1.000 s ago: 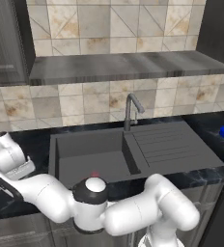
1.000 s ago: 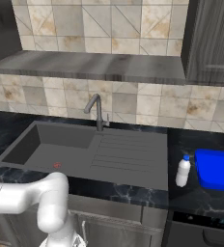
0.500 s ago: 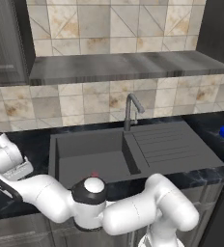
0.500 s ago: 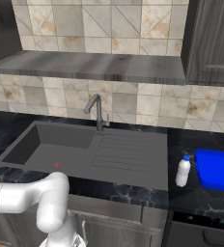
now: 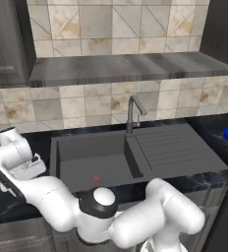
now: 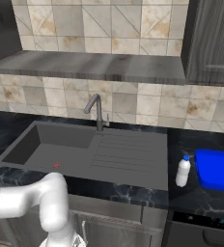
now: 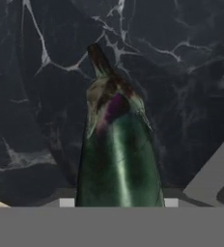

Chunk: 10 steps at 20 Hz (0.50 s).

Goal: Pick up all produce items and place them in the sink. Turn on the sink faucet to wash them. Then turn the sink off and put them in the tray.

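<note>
Claw [image 7: 119,202] narrowed from wide onto dark green produce [image 7: 118,159], now gripping it over black counter [image 7: 32,120].

2 base views flank the sink [image 5: 111,162] — hand view close, downward.

The white Franka arm [image 5: 135,224] with dark joints swings low and far left, elbow bent, wrist [image 5: 15,152] tipped down. Its two-finger gripper [image 7: 119,202] is clamped around a dark green-black oval vegetable [image 7: 118,154].
</note>
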Available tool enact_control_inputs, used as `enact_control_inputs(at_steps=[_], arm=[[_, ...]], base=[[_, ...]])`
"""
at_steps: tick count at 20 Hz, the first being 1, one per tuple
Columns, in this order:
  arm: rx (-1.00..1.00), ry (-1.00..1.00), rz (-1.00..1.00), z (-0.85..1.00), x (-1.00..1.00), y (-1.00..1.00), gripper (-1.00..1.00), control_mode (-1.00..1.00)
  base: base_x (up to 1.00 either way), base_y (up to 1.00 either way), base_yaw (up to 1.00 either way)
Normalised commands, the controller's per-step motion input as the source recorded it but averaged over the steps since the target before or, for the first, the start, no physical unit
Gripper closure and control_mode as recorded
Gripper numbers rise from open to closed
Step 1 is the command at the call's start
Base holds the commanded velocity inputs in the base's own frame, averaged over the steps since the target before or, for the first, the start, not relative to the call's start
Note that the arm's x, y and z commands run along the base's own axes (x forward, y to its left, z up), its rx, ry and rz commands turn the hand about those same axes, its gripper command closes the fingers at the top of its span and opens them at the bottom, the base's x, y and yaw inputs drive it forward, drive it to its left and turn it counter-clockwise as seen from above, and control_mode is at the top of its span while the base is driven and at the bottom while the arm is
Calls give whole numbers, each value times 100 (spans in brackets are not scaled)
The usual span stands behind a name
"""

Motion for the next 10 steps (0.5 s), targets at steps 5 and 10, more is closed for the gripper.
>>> enact_control_inputs(at_steps=[5, 10], arm=[[0, -13, 0, 42, -24, -81, 100, -100], [0, -11, 0, 36, -8, -86, 100, -100]], base=[[0, 0, 0], [0, 0, 0]])
